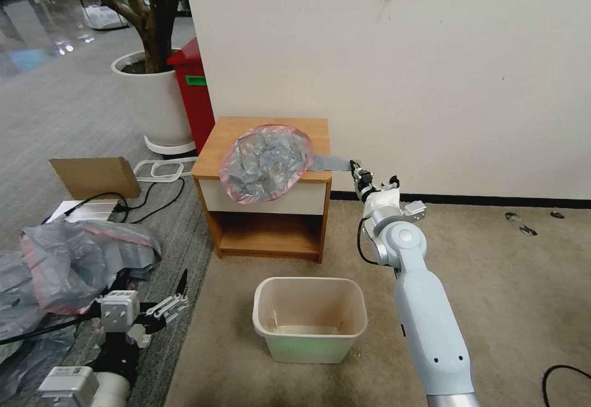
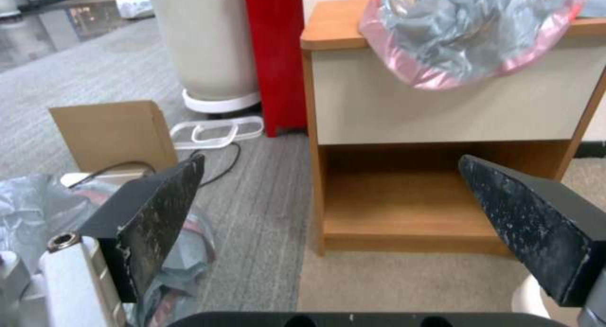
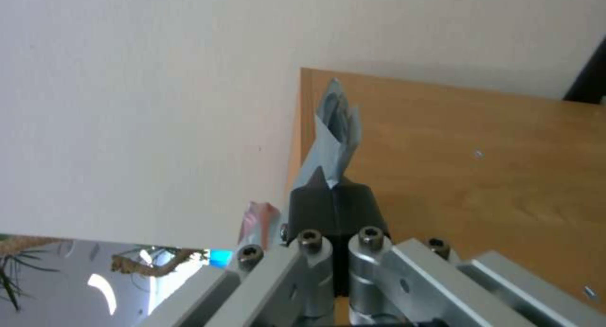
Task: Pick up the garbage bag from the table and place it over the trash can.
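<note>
The garbage bag [image 1: 266,164], crinkled grey with a pink rim, lies spread on the table [image 1: 271,125] and hangs over its white drawer front. A grey corner of the bag stretches off the table's right edge into my right gripper [image 1: 356,167], which is shut on it. The right wrist view shows that gripper [image 3: 333,187] pinching the grey plastic [image 3: 338,123] beside the wooden top [image 3: 473,175]. The trash can [image 1: 308,281] stands on the carpet in front of the table. My left gripper [image 1: 180,296] hangs open low at the left, its fingers [image 2: 170,208] wide apart, facing the table [image 2: 442,109] and bag [image 2: 467,29].
A heap of grey-pink bags [image 1: 74,259] lies on the floor at the left beside my left arm. Behind it are a cardboard piece [image 1: 95,176], cables and a white wire frame [image 1: 166,168]. A red cabinet [image 1: 194,90] and a white plant pot [image 1: 154,102] stand left of the table, by the wall.
</note>
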### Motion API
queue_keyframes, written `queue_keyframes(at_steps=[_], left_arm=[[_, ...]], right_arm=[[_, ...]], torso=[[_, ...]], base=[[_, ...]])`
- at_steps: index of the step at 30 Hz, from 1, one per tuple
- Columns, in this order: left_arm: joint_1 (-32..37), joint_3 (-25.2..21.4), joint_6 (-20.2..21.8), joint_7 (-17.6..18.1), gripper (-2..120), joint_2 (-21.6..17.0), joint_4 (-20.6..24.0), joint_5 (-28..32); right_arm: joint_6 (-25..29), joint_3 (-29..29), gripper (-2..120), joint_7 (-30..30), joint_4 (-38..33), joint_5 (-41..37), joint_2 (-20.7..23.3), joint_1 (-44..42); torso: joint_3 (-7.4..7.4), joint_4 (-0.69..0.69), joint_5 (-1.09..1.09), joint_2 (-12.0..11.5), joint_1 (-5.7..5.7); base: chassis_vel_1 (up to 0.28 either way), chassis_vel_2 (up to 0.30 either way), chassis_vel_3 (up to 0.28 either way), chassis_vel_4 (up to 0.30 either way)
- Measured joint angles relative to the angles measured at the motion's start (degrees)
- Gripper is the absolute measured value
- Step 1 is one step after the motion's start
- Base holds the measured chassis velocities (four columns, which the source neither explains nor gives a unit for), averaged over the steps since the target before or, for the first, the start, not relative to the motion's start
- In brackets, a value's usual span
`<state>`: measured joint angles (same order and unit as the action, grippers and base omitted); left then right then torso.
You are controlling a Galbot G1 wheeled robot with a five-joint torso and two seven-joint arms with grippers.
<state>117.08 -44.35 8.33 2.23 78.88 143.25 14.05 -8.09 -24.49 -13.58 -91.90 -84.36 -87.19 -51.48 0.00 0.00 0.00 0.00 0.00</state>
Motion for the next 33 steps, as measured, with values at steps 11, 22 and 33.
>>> queue_keyframes(at_steps=[11,22,33], left_arm=[[-0.2,1.48,-0.19,0.0,100,-0.68,-0.01,-0.23],[-0.65,1.68,-0.14,0.01,100,-1.55,-0.01,-0.31],[-1.16,2.52,-0.09,0.03,100,-1.42,-0.01,-0.36]], right_arm=[[1.05,2.42,0,-5.15,-14.65,-3.08,2.95,-9.51],[1.12,7.81,0,-6.86,-29.54,-1.72,5.73,-21.26],[0.67,15.31,0,-7.44,-37.71,0.56,8.47,-29.86]], torso=[[0.0,0.0,0.0,0.0,0.0],[-0.01,0.0,-0.01,0.01,0.0],[-0.01,0.0,0.0,0.0,0.0]], base=[[0.0,0.0,0.0,0.0],[0.0,0.0,0.0,0.0],[0.0,0.0,0.0,0.0]])
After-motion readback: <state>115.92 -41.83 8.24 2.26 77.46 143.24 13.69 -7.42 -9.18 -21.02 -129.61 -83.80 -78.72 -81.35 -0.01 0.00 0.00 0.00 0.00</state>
